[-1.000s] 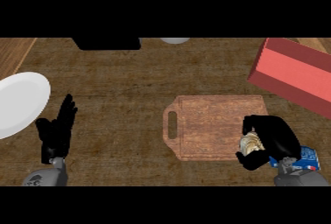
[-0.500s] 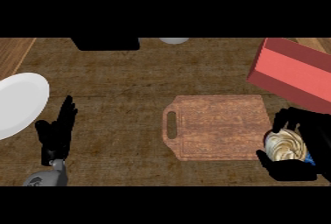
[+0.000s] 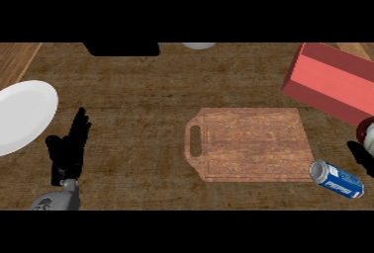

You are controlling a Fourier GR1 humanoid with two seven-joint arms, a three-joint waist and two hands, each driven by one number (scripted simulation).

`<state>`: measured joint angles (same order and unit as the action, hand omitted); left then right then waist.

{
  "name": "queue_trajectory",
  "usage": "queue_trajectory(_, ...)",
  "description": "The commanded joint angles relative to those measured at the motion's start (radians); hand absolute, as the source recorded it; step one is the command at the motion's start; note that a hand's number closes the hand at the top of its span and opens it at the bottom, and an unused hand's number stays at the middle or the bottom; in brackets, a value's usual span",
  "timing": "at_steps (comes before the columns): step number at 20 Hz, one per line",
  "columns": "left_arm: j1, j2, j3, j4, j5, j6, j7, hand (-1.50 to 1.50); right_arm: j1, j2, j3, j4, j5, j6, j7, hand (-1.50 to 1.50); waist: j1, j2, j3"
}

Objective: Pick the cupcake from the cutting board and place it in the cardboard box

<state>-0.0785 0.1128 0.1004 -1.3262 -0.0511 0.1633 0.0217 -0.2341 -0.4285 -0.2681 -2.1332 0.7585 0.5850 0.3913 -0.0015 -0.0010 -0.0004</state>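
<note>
The cupcake is off the cutting board, a sliver at the right edge beside my right hand; whether that hand grasps it I cannot tell. My left hand rests released. This looks like the carrying step: next I must lift it over the box and let go inside.

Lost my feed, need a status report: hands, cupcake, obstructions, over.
Left hand open, resting at left. Right hand at right edge, mostly cut off; cupcake there, off cutting board. Soda can lying below red box.

Rough-grained dark wood: table. Mottled matt wood: cutting board. Smooth white: plate. Glossy metal: can.
</note>
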Motion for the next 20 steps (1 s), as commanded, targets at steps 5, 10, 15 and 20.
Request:
queue_trajectory(5,-0.074,-0.004,0.007,0.038,0.0,0.008,0.031,0.0,-0.148,-0.123,-0.14,0.372,0.001,-0.152,-0.198,1.5,0.008,0.004,0.001)
queue_trajectory(10,-0.048,-0.006,0.0,0.034,-0.009,0.007,0.007,0.0,-0.247,-0.158,-0.152,0.63,0.015,-0.257,-0.294,1.5,0.012,0.005,0.001)
queue_trajectory(15,-0.029,-0.012,-0.022,0.014,-0.021,0.002,0.013,0.0,-0.353,-0.174,-0.136,0.945,0.038,-0.39,-0.439,1.5,0.022,0.007,0.001)
queue_trajectory(20,-0.058,0.014,0.0,0.02,0.003,-0.029,0.025,0.0,-0.471,-0.231,-0.145,1.272,0.072,-0.502,-0.582,1.5,0.029,0.009,0.002)
